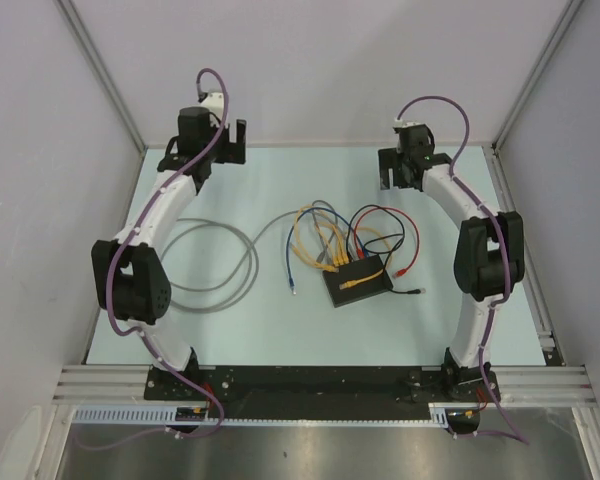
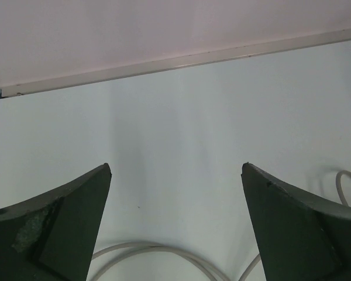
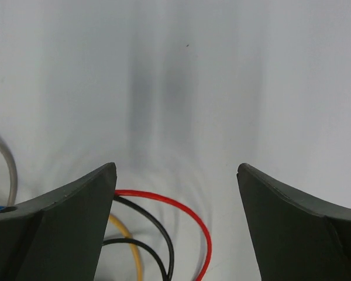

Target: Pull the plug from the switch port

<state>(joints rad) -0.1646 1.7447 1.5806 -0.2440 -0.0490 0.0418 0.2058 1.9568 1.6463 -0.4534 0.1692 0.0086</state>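
Looked down on a pale worktop [image 1: 280, 180] walled on three sides, with the near edge lost behind the black base rail. Found the left arm [image 1: 145, 250] and the right arm [image 1: 485, 255] arched up on either side, both reaching toward the far wall.

Caught the left gripper [image 2: 176, 165] with fingers well apart over bare worktop, holding nothing. Saw only the two dark tips from its wrist, cropped by the lower edge. Noted the same of the right gripper [image 3: 176, 165]: spread wide, empty, and cut off at the bottom corners.

Made out a grey cable [image 1: 215, 270] coiled in a loose loop left of centre. Got only short arcs of it in the left wrist view.

Placed the switch [image 1: 360, 278] slightly right of centre, between the two arms and well apart from both grippers, lying flat and turned at an angle. Missed it entirely in both wrist views.

Traced yellow cables [image 1: 320, 240], a red cable [image 3: 164, 199] and a blue cable [image 1: 293, 265] looping on the far side of the switch, crossed over one another and hard to follow singly.

Spotted yellow plugs [image 1: 330, 266] bunched at the far-left edge of the switch, too small to sort into seated and loose. Could not make out the sockets at all.
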